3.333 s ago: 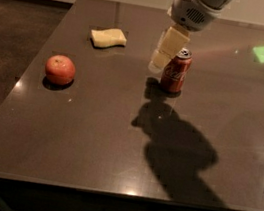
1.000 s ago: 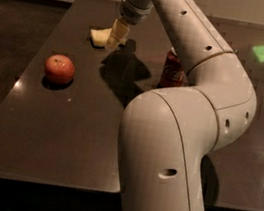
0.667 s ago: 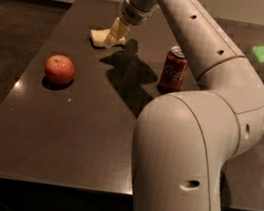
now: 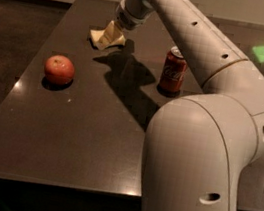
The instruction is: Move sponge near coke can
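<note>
Lowered slightly since earlier, gripper [image 4: 112, 35] meets sponge [image 4: 97, 39] at table [image 4: 92, 131] rear; grasp state cannot be told. Best centre on it before carrying toward coke can [image 4: 172, 70].

sponge [image 4: 96, 39]: we count one
coke can [image 4: 172, 70]: we count one
apple [image 4: 59, 69]: we count one
table [image 4: 85, 140]: one
gripper [image 4: 113, 34]: one, down at the sponge

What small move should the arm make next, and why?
Probably settle the claw onto the sponge and secure a hold. The claw sits right at the sponge near the far edge of the table, while the coke can stands well apart, further right in view, so the sponge is not yet moved.
</note>
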You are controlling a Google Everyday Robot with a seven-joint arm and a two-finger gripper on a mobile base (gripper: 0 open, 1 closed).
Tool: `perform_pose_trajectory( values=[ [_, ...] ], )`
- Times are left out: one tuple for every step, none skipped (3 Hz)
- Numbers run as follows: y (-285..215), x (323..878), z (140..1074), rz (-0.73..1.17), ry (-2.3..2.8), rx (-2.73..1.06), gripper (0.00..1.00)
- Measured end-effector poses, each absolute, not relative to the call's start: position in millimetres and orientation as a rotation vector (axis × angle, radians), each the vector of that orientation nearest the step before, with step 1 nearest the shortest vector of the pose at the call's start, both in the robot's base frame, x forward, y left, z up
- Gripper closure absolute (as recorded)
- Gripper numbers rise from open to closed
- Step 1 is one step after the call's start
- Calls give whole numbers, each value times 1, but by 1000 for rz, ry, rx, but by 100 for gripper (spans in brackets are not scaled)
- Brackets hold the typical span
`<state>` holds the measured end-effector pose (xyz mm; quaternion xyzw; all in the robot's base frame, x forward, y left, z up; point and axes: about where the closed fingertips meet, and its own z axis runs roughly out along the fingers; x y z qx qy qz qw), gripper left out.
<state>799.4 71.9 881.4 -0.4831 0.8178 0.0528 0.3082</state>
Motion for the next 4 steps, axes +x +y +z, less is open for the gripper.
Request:
perform_pose_trajectory(
  values=[
    [78, 801, 874, 139, 2176, -1265, 0],
    [82, 804, 864, 134, 2205, -1267, 0],
    [86, 807, 855, 130, 2228, -1282, 0],
    [92, 808, 849, 137, 2239, -1304, 0]
  ],
)
